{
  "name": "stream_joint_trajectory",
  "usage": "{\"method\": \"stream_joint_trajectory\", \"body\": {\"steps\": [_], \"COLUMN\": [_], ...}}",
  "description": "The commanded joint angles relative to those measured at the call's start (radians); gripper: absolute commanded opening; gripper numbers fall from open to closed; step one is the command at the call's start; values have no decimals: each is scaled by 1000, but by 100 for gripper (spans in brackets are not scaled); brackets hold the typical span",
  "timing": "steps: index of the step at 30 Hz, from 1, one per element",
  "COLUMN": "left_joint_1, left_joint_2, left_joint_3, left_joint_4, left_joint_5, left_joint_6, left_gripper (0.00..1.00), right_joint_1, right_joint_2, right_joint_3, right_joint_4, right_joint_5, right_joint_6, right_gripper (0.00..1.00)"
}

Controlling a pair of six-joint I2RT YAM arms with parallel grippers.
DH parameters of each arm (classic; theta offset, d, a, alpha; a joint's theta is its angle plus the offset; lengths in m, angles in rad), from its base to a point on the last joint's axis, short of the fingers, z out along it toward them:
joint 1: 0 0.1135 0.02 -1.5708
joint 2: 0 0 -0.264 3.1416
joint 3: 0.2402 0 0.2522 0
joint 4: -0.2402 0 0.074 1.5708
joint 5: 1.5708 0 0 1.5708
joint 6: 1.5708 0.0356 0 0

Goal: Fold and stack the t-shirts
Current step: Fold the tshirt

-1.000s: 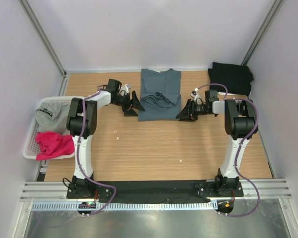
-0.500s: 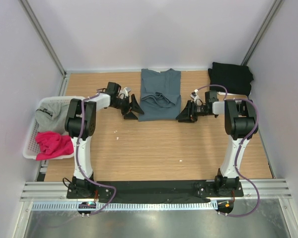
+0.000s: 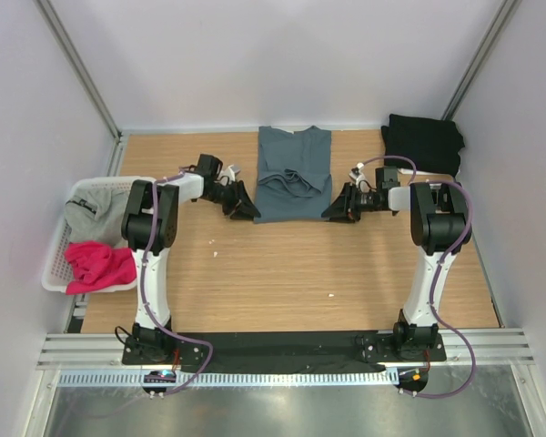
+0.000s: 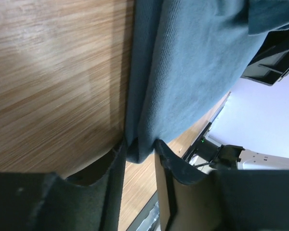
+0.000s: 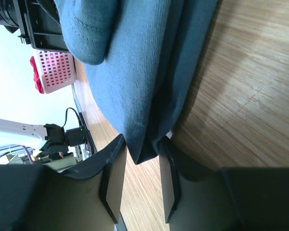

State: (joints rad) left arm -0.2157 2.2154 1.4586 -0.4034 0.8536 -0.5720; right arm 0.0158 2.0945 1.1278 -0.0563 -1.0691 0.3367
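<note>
Now, from above: the left gripper point(image 3: 244, 208) has slid in onto the blue shirt's point(image 3: 293, 173) near-left corner, far-middle of the table point(image 3: 282, 273); the right gripper point(image 3: 337, 208) mirrors it. Left wrist: jaws narrowed, pinching the corner. Right wrist: jaws narrow, gripping the corner. Both corners caught, so a fold looks next.

Wooden tabletop point(image 3: 282, 264), plain white walls point(image 3: 282, 64), metal corner posts point(image 3: 77, 68)
</note>
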Motion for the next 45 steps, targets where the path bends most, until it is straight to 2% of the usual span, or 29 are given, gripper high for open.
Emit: {"method": "stream_joint_trajectory", "body": {"steps": [1, 4, 7, 8, 9, 12, 18, 22, 26, 30, 39, 45], "left_joint_1": [-10, -8, -8, -8, -10, -10, -8, -10, -11, -16, -22, -22], "left_joint_2": [36, 43, 46, 44, 34, 1, -204, -351, -505, -578, -626, -588], "left_joint_3": [-32, -34, -37, -37, -38, -52, -147, -188, -170, -167, -248, -222], "left_joint_4": [-35, -23, -3, -2, 0, 5, 58, 58, 52, 51, 67, 67], "left_joint_5": [-73, -61, -42, -41, -36, -21, -30, -45, -47, -48, -80, -73], "left_joint_6": [18, 9, -9, -12, -15, -23, -52, -57, -69, -89, -88, -88], "left_gripper": [31, 25, 5, 1, 0, 0, 0, 0, 0, 0, 0, 0], "right_joint_1": [0, 0, -2, -1, 0, 0, 1, 0, -2, 0, 0, 0], "right_joint_2": [4, 6, 6, 4, -4, -36, -154, -305, -430, -498, -536, -542], "right_joint_3": [14, -2, -14, -17, -20, -26, -52, -49, -8, 16, -54, -36], "right_joint_4": [52, 114, 130, 127, 119, 69, -63, -174, -241, -290, -321, -307], "right_joint_5": [-14, -26, -35, -38, -40, -46, -55, -72, -95, -110, -107, -111], "right_joint_6": [28, 65, 67, 65, 58, 25, -66, -114, -133, -131, -165, -146], "right_gripper": [38, 31, 22, 15, 13, 8, 6, 6, 6, 6, 6, 6]}}
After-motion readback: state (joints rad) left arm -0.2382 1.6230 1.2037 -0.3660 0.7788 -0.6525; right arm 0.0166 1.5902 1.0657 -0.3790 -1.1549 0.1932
